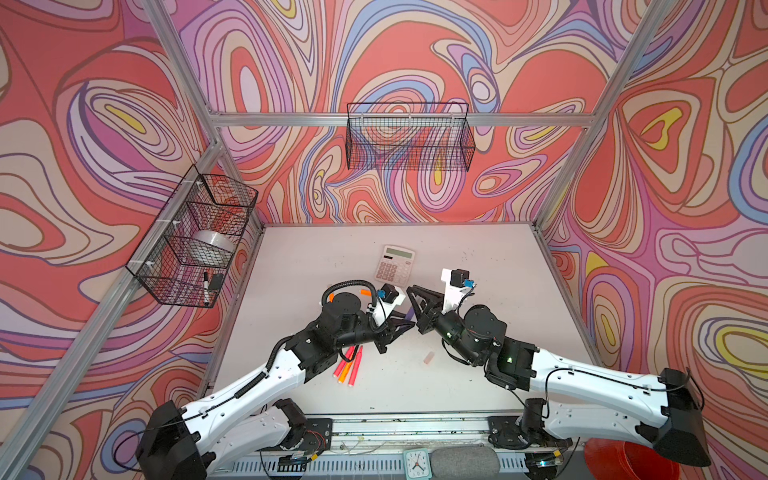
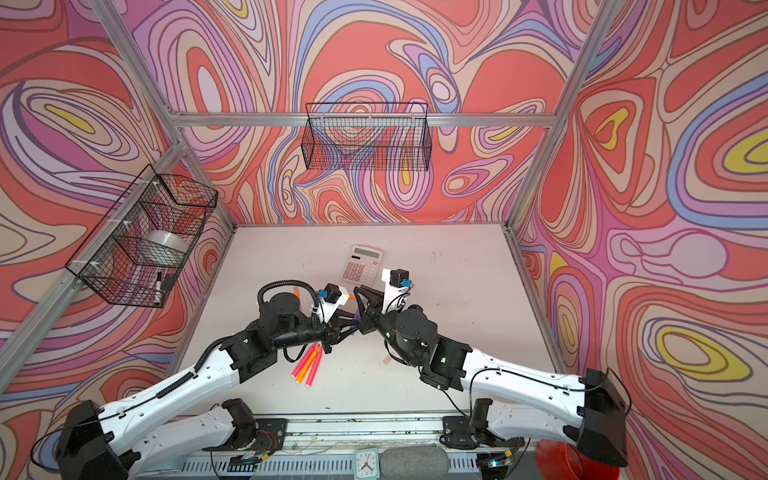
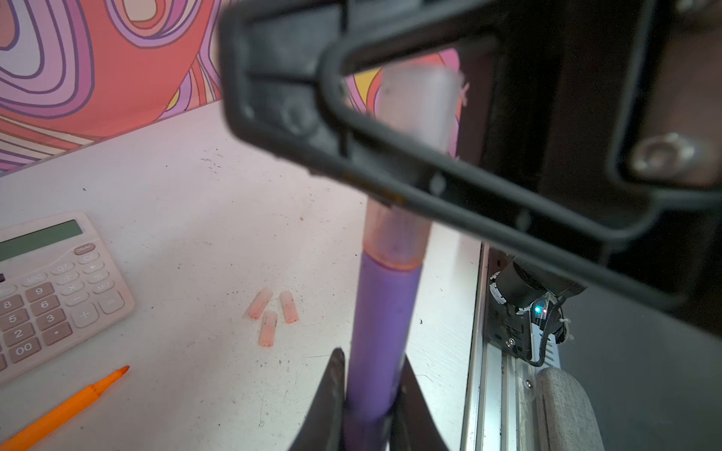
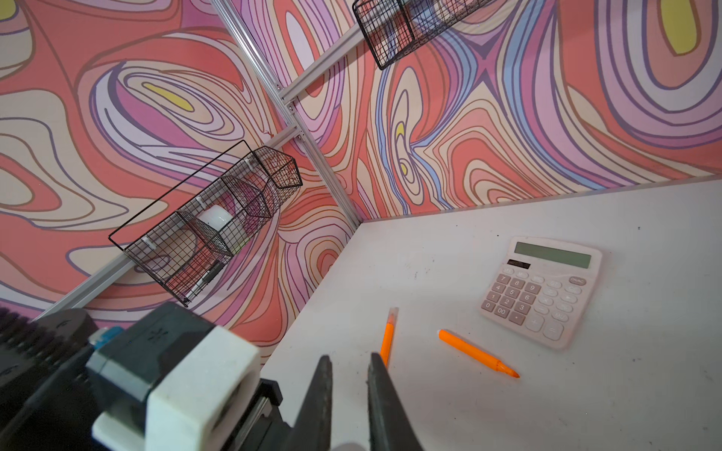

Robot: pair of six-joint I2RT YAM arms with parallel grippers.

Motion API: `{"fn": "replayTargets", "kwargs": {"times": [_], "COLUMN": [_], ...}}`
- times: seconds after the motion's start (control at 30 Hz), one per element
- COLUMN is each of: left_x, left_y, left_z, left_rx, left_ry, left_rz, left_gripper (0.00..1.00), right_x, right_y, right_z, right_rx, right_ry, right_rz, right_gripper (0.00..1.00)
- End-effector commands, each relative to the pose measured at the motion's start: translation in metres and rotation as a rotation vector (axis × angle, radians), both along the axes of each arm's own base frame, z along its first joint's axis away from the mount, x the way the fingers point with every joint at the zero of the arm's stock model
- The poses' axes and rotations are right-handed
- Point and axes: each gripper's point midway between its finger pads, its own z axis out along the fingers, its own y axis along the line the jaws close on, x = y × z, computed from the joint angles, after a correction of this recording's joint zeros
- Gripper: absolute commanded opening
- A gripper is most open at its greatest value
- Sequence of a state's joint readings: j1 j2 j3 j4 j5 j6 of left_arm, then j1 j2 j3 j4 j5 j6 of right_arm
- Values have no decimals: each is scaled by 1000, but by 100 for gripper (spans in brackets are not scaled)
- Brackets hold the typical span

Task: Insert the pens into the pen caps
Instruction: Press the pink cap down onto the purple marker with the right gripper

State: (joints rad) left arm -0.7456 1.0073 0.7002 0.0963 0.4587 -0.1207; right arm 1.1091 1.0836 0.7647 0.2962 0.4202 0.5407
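Observation:
My left gripper (image 3: 371, 355) is shut on a purple pen (image 3: 385, 332), also seen in both top views (image 1: 409, 322) (image 2: 355, 319). The pen's tip sits inside a translucent pen cap (image 3: 418, 109), which is gripped deep between the fingers (image 3: 390, 164) of my right gripper (image 4: 349, 357); its tips stand slightly apart. Both grippers (image 1: 411, 323) (image 1: 410, 289) meet above mid-table. Three loose pen caps (image 3: 269, 312) lie together, and one more (image 1: 429, 357) lies near the right arm. Pink-red and orange pens (image 1: 349, 365) lie under the left arm. Two orange pens (image 4: 478, 353) (image 4: 388, 336) lie by the calculator.
A pink calculator (image 1: 395, 264) lies behind the grippers. A wire basket (image 1: 195, 241) on the left wall holds a tape roll and a black-capped marker (image 1: 205, 286). Another basket (image 1: 409, 137) hangs on the back wall. A small clock (image 1: 417, 463) stands at the front edge.

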Motion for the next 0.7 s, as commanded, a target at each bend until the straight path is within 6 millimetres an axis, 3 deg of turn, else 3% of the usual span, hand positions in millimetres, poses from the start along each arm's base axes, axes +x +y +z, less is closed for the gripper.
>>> {"fn": "replayTargets", "kwargs": {"times": [0.0, 0.4, 0.67], "left_x": [72, 61, 47], "left_y": [82, 97, 107], "left_z": [191, 238, 274], "left_rx": [-476, -521, -530], "left_ry": [-360, -497, -571], "left_rz": [487, 514, 513], "left_gripper": [0, 0, 0], "right_x": [-78, -93, -98], "right_y": [35, 53, 45], "right_z": [-115, -142, -153], "right_rx": [-298, -351, -382], "right_ry": [231, 281, 286], "right_rz": [374, 420, 422], "right_gripper": [0, 0, 0]}}
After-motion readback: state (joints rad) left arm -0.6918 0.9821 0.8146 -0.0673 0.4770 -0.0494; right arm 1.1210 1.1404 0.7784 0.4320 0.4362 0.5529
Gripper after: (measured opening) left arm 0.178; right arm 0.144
